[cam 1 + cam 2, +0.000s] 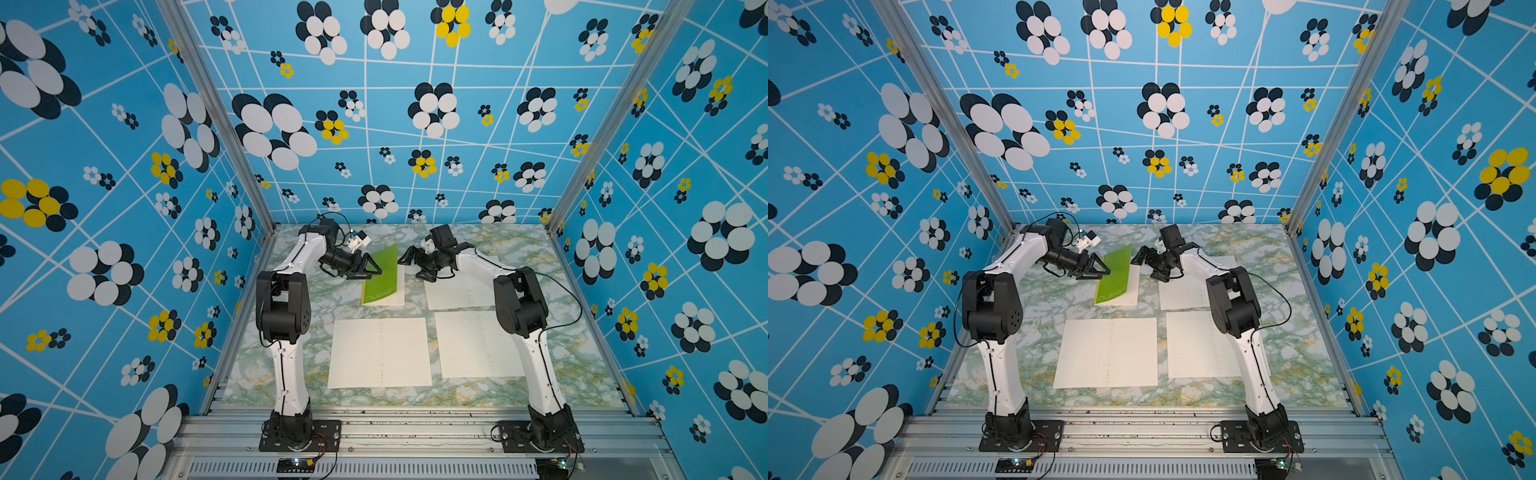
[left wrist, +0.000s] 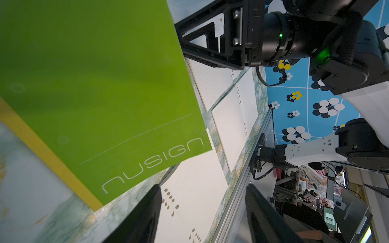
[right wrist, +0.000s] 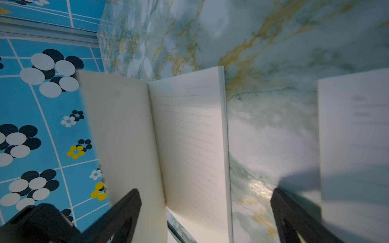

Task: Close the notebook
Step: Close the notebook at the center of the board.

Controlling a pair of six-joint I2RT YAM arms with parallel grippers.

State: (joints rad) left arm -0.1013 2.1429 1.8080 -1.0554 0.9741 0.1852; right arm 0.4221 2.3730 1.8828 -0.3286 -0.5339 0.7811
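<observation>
The notebook (image 1: 384, 272) lies at the back middle of the table. Its green cover (image 2: 94, 84), marked "nusign", stands tilted up over the lined pages (image 3: 189, 136). In both top views my left gripper (image 1: 375, 269) (image 1: 1105, 270) is at the cover's outer green face. The left wrist view shows the left gripper (image 2: 202, 212) open, nothing between its fingers. My right gripper (image 1: 411, 266) hovers just right of the notebook. It is open in the right wrist view (image 3: 206, 210), straddling the page edge, with the cover's blurred cream inside (image 3: 122, 136) by one finger.
Three other notebooks lie open flat: one front middle (image 1: 380, 353), one front right (image 1: 478, 345), one under my right arm (image 1: 457, 291). The table (image 1: 316, 307) has a marbled green surface. Patterned blue walls close off three sides, and an aluminium rail (image 1: 415, 424) runs along the front.
</observation>
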